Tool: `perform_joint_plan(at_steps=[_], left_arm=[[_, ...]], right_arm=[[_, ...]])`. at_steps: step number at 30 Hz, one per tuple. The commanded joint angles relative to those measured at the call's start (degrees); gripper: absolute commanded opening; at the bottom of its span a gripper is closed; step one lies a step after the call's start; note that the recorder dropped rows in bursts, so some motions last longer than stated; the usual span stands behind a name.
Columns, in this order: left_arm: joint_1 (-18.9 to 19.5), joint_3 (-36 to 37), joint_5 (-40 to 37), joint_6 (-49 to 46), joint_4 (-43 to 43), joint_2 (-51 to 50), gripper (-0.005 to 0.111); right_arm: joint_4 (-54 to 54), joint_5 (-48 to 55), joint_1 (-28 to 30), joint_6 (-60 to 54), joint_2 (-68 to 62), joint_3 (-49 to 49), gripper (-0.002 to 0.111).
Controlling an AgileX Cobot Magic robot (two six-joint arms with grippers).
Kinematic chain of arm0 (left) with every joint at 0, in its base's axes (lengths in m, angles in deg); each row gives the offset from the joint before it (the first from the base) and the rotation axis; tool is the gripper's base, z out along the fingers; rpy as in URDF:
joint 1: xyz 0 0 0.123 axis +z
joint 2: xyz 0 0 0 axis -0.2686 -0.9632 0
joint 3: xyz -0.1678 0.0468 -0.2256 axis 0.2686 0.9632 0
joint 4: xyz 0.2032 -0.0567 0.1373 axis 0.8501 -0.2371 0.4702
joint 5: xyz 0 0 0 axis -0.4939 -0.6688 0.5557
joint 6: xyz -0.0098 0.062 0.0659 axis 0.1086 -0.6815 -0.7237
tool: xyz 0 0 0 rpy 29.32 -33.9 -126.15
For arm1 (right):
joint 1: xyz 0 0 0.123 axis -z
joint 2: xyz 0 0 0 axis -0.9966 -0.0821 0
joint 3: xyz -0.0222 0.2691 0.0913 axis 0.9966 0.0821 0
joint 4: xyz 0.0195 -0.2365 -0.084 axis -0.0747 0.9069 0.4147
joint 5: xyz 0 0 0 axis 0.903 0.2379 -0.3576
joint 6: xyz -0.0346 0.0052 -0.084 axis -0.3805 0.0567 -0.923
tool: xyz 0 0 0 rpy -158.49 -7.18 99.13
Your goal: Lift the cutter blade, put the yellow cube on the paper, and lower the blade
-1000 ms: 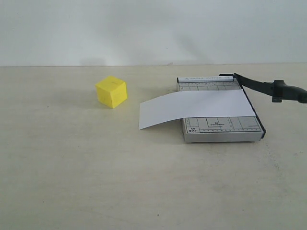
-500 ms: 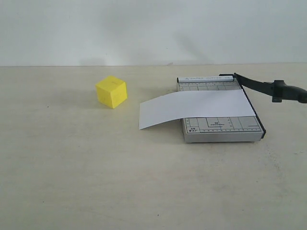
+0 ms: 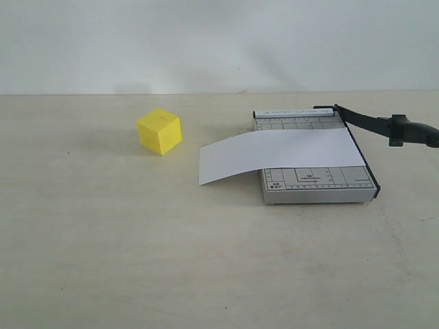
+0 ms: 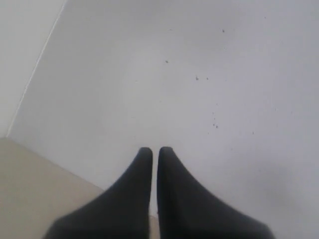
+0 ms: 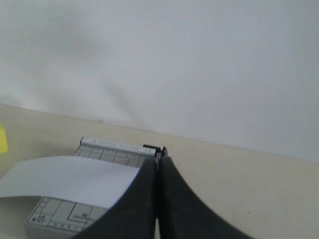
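Observation:
The yellow cube (image 3: 159,131) sits on the table to the left of the cutter. The white paper (image 3: 281,154) lies across the grey cutter base (image 3: 315,181), and its left end hangs past the base. From the far hinge, the black cutter blade (image 3: 370,123) slants down to the right, and its handle (image 3: 415,132) reaches the frame edge. Neither gripper shows in the exterior view. My left gripper (image 4: 152,149) is shut, facing a white wall. My right gripper (image 5: 159,160) is shut, facing the cutter base (image 5: 55,214) and paper (image 5: 65,179).
The beige table (image 3: 137,240) stretches in front of and to the left of the cutter. A white wall (image 3: 206,41) stands behind the table. An edge of the yellow cube (image 5: 2,139) shows in the right wrist view.

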Motion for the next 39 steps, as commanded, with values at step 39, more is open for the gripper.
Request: perform_joint_plan(at_steps=[39], left_arm=[[-51.96, -80.92, -13.04, -82.18, -60.34, -122.60, 0.004]], right_arm=[[0.00, 12.62, 0.06, 17.62, -26.06, 2.82, 0.000]])
